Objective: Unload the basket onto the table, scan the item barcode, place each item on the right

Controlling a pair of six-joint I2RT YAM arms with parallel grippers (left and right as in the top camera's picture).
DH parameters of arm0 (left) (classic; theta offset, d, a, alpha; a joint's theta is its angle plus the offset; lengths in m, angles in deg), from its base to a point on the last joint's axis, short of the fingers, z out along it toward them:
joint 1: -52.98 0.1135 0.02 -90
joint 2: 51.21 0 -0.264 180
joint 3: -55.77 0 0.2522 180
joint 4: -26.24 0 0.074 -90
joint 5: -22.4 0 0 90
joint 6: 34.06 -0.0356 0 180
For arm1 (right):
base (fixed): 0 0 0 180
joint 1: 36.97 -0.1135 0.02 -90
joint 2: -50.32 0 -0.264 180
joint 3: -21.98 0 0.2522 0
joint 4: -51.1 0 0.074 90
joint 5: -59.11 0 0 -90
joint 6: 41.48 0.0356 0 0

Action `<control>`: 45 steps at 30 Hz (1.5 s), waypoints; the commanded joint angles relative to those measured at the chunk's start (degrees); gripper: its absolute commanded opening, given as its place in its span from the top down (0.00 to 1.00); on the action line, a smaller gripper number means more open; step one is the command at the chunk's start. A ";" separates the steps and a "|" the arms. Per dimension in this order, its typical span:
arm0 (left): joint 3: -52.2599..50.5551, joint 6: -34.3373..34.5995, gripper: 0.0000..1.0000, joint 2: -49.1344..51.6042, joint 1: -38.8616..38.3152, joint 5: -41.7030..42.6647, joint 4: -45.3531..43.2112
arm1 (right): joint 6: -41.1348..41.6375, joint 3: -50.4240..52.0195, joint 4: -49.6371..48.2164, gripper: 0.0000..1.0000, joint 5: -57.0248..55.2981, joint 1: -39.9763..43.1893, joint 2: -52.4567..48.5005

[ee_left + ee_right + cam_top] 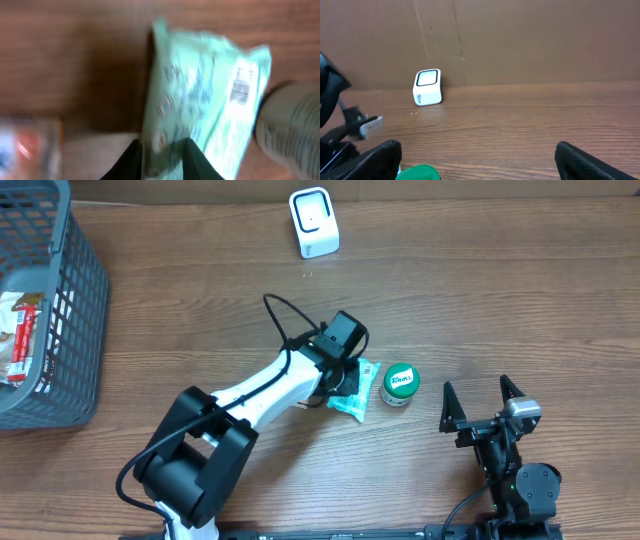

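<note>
The overhead view is sharp and evenly lit from above. The wooden table (500,300) has no glare, and only short, soft shadows lie beside the basket (85,310) and under the left arm (260,385). The left wrist view is strongly blurred: the print on the pale green packet (200,95) is smeared, and the wood on its left is dark. In the right wrist view the white scanner (427,87) is clear, but the near fingers (375,162) of the right claw (477,152) are black and out of focus.
</note>
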 commanded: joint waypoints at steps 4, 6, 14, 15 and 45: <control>6.95 -9.44 0.76 0.55 0.79 -13.92 3.56 | -0.35 0.61 -0.17 0.00 -0.46 0.04 0.11; 10.67 -10.82 0.71 0.55 1.05 -14.27 6.08 | -0.35 0.61 -0.17 0.00 -0.46 0.04 0.11; 20.81 -2.05 0.92 0.59 0.46 4.09 25.64 | -0.35 0.61 -0.17 0.00 -0.46 0.04 0.11; 20.41 -1.14 0.96 0.61 0.31 5.88 27.32 | -0.35 0.61 -0.17 0.00 -0.46 0.04 0.11; 2.91 0.00 0.96 0.63 -3.63 -5.73 13.49 | -0.35 0.61 -0.17 0.00 -0.46 0.04 0.11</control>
